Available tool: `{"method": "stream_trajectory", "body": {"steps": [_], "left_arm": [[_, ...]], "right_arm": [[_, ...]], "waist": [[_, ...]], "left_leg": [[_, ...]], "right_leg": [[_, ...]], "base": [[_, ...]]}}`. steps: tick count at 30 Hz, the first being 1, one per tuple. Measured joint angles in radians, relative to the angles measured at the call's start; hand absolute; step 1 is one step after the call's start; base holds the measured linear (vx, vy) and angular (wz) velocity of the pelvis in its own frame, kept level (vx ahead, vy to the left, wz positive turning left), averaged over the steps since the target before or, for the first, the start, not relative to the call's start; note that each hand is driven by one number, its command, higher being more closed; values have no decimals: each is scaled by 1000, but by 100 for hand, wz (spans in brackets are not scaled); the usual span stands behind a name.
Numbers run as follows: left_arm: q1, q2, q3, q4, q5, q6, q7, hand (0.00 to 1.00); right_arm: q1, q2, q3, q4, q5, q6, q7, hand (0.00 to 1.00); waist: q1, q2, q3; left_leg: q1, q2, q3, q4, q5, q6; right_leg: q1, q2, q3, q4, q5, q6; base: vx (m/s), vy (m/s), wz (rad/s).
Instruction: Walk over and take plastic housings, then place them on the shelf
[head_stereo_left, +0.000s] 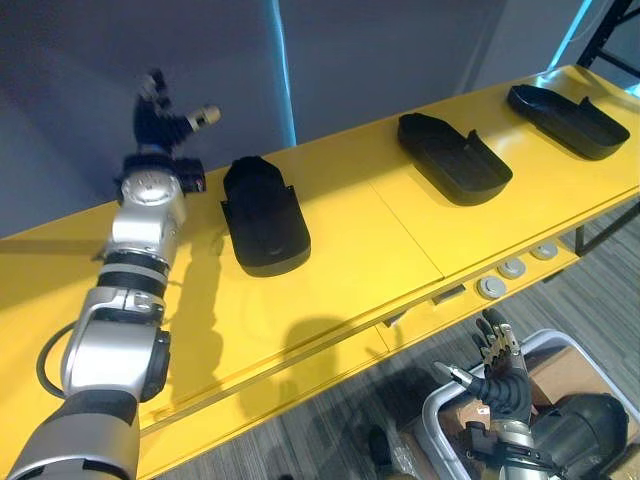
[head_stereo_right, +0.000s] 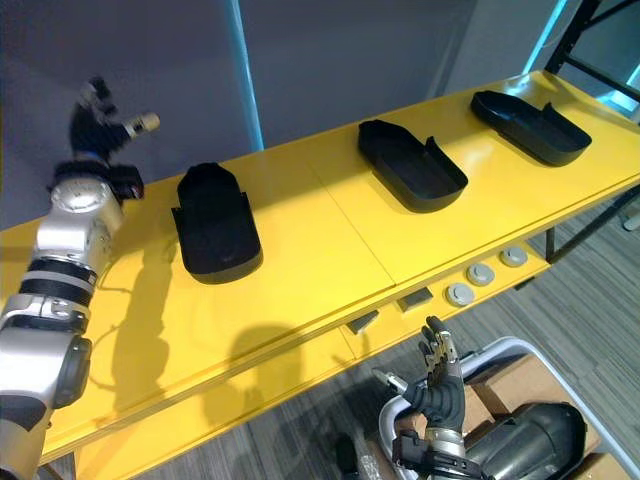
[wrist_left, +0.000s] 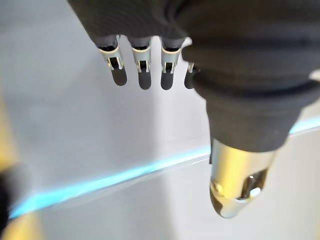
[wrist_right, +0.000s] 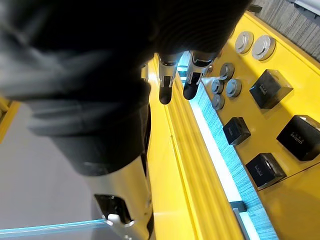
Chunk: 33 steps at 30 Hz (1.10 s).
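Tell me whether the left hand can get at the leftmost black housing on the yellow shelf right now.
Probably yes. The left hand hangs open above the yellow shelf, close beside the leftmost housing, with nothing standing between them. It would likely only need to lower and move across.

Right hand (wrist_right: 100, 70): dark ribbed cover in the foreground. Its fingers (wrist_right: 165, 89) are silver, dark-tipped and straight, and the silver thumb (wrist_right: 125, 200) stands apart.
Yellow table (wrist_right: 185, 190): long edge running past the fingers, with a pale blue strip (wrist_right: 215, 135) alongside.
Round grey buttons (wrist_right: 244, 42): cluster on the yellow panel.
Black square blocks (wrist_right: 270, 89): four, spaced apart, beyond the strip.
Grey carpet (wrist_right: 295, 20): far corner.
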Motion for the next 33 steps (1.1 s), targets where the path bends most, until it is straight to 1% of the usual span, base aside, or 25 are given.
{"method": "stream_trajectory", "body": {"steps": [2,4,5,6,7,8,9,10,11,12,13,14,15,16,17,19,20,21,23,24,25,26,27,29,33], "left_arm": [[176,-6,117,-372,125,-34,72,0],[371,-57,226,-610,214,-62,113,0],[509,-121,286,-748,254,-87,136,0],[789,-299,329,-979,310,-133,175,0],[828,-326,324,-1005,320,-140,178,0],[994,-430,290,-1082,337,-172,193,0],[1122,-516,221,-1145,339,-187,200,0],[1166,-548,173,-1168,339,-202,199,0],[1204,-594,59,-1186,339,-238,188,0],[1195,-607,-41,-1169,339,-266,169,0],[1194,-609,-81,-1153,338,-279,157,0],[1193,-622,-140,-1126,338,-285,140,0],[1196,-624,-158,-1116,338,-286,132,0],[1201,-636,-179,-1107,338,-285,119,0],[1180,-637,-175,-1088,338,-289,109,0],[1163,-640,-126,-1064,308,-297,98,0],[1150,-644,-92,-1035,268,-304,94,0],[1146,-644,-83,-1017,249,-307,93,0],[1124,-644,-82,-955,183,-313,64,0],[1124,-642,-82,-951,166,-313,55,0],[1121,-635,-90,-945,150,-314,45,0],[1116,-624,-101,-941,135,-314,37,0],[1116,-623,-102,-939,130,-314,32,0],[1116,-646,-107,-893,125,-300,5,0],[1118,-662,-117,-799,166,-286,-23,0]], "right_arm": [[-14,-1,-25,1,-3,-3,1,0],[-32,-4,-43,5,-3,-13,-1,0],[-40,-4,-61,8,-16,-19,-3,0],[-72,-10,-100,29,-44,-35,-14,0],[-79,-12,-108,33,-46,-35,-17,0],[-111,-20,-128,44,-47,-37,-25,0],[-149,-36,-137,47,-48,-40,-29,0],[-160,-42,-138,46,-54,-46,-30,0],[-160,-46,-149,34,-68,-63,-31,0],[-153,-33,-157,26,-70,-67,-31,0],[-142,-21,-157,13,-73,-67,-31,0],[-103,-7,-163,-42,-81,-67,-31,0],[-87,-9,-163,-71,-81,-68,-32,0],[-82,-28,-165,-97,-85,-70,-36,0],[-89,-38,-166,-95,-93,-75,-46,0],[-104,-36,-164,-93,-128,-75,-60,0],[-126,-34,-171,-89,-138,-76,-79,0],[-137,-34,-176,-86,-140,-78,-86,0],[-152,-33,-196,-66,-165,-85,-96,0],[-160,-33,-196,-50,-171,-86,-96,0],[-177,-33,-196,-18,-178,-86,-96,0],[-196,-32,-191,23,-177,-86,-96,0],[-210,-33,-184,45,-176,-84,-96,0],[-256,-37,-171,135,-175,-75,-95,0],[-263,-48,-142,196,-172,-63,-97,0]], "waist": [[10,7,-20],[13,13,-36],[17,17,-54],[41,10,-67],[47,9,-67],[79,5,-66],[97,8,-68],[98,11,-70],[89,19,-74],[68,-4,-65],[60,-16,-62],[49,-26,-63],[46,-35,-59],[34,-32,-60],[33,-9,-45],[54,-1,-42],[67,1,-40],[65,1,-40],[61,-1,-41],[63,-3,-42],[66,-9,-45],[66,-15,-44],[68,-19,-42],[62,29,-40],[64,43,-39]], "left_leg": [[14,-1,-5,-14,6,1],[36,-1,-6,-17,3,-1],[36,1,-9,-1,-9,-5],[-6,0,-85,124,-66,-5],[-16,0,-115,154,-76,-6],[-57,-13,-261,268,-121,-5],[-74,-31,-416,349,-173,-42],[-74,-36,-469,375,-205,-67],[-74,-38,-513,401,-273,-66],[-85,-56,-484,426,-308,-31],[-90,-64,-449,446,-316,-19],[-126,-73,-368,506,-337,12],[-144,-72,-312,533,-348,26],[-163,-53,-196,533,-348,51],[-163,-3,-84,512,-334,81],[-150,72,92,469,-309,91],[-131,104,194,446,-294,91],[-126,114,230,440,-290,93],[-132,128,315,420,-267,86],[-134,126,336,410,-259,79],[-148,122,361,394,-240,63],[-158,115,388,373,-216,54],[-160,114,406,370,-209,47],[-176,168,403,394,-190,19],[-168,280,288,461,-188,20]], "right_leg": [[10,0,-11,0,-2,-1],[30,0,-12,0,-11,-4],[35,1,-10,3,-17,-2],[23,0,8,48,-43,-3],[13,-1,15,60,-50,-1],[-21,-6,49,126,-86,3],[-56,3,90,195,-124,18],[-73,11,107,226,-136,22],[-105,27,135,269,-145,32],[-132,31,187,287,-136,49],[-142,33,223,278,-125,62],[-159,36,300,234,-81,83],[-172,38,342,198,-76,85],[-184,29,380,94,-118,65],[-211,25,241,62,-108,36],[-243,33,-20,120,-82,3],[-233,19,-85,204,-87,2],[-221,3,-96,245,-90,5],[-132,-78,-90,338,-125,31],[-112,-94,-92,333,-131,40],[-70,-108,-103,282,-153,76],[-39,-111,-127,185,-160,82],[-32,-108,-129,142,-162,75],[-9,-48,-124,67,-147,37],[44,60,-127,63,-157,-18]], "base": [[31,12,9],[35,11,-1],[31,19,-5],[25,17,-8],[-40,15,-31],[-138,39,-63],[-138,39,-78],[-159,109,-83],[-166,194,-82],[-220,254,-93],[-297,349,-139],[-243,301,-155],[-314,397,-238],[-286,349,-279],[-302,336,-291],[-237,237,-307],[-167,162,-285],[-125,75,-212],[-108,-41,-134],[-114,-161,-102],[-111,-184,-79],[-136,-247,-71],[-108,-283,-57],[-40,-298,-43],[65,-226,-24]]}}
